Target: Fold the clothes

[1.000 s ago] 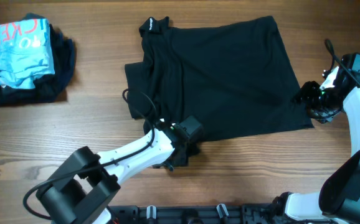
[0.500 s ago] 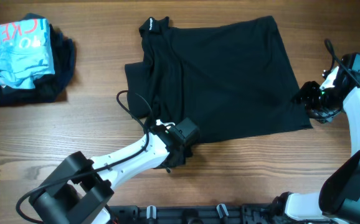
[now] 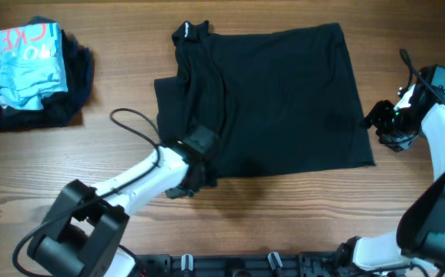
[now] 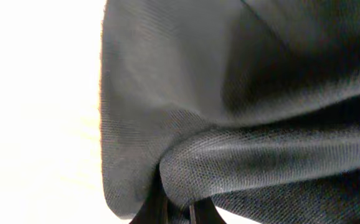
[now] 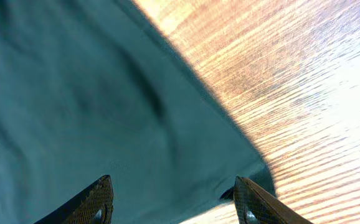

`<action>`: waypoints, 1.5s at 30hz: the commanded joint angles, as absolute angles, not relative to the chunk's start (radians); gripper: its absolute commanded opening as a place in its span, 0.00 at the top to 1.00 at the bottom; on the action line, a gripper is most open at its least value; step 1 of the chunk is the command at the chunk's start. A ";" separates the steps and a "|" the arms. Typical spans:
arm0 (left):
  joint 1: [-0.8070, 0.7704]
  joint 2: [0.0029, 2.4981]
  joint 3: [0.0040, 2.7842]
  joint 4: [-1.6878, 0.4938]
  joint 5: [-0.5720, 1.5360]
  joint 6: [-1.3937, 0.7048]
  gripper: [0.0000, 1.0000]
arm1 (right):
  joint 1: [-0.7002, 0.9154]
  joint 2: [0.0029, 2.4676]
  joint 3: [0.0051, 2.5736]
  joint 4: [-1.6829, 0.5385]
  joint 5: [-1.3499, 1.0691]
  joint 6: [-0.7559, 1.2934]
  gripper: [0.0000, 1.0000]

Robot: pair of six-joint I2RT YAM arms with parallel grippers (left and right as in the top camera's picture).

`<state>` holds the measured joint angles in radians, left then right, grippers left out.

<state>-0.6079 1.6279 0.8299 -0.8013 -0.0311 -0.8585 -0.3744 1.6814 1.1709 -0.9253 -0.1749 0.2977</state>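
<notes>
From overhead, the black T-shirt (image 3: 284, 92) lies spread flat in the middle of the desk (image 3: 284, 223). Its collar (image 3: 190, 31) is at the garment's far-left corner, and its length seems to run left to right. The left tool (image 3: 198, 177) sits on the shirt's near-left edge, so nearly all the cloth lies beyond it, toward the far edge and to the right. Any fold from that grip would have to carry the edge that way. The right tool (image 3: 380, 127) is just beside the shirt's right edge, a little short of its near-right corner, with the fabric to its left. Each arm is therefore nearest its own end of the near edge. A light-blue garment (image 3: 18, 54) on dark clothes (image 3: 76, 85) sits well apart at the far-left corner of the desk. The left tool's fingertips are hidden here under its own wrist and the black cloth.

The left wrist view shows the left tool (image 4: 174, 214) pinched tight on a bunched ridge of shirt fabric (image 4: 242, 93). Only the tips show at the bottom of the frame, and the desk is washed out to white.

In the right wrist view, the right tool (image 5: 175, 202) stands spread wide with nothing between its fingers (image 5: 99, 199). The shirt's edge (image 5: 186, 68) runs diagonally ahead of it, with bare wood (image 5: 304, 74) on one side. Whether the tips touch the cloth cannot be told.
</notes>
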 commanded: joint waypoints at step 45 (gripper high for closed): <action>-0.259 1.631 0.802 -0.538 -0.237 -0.691 0.96 | -0.130 1.678 0.815 -0.877 -0.207 0.485 0.41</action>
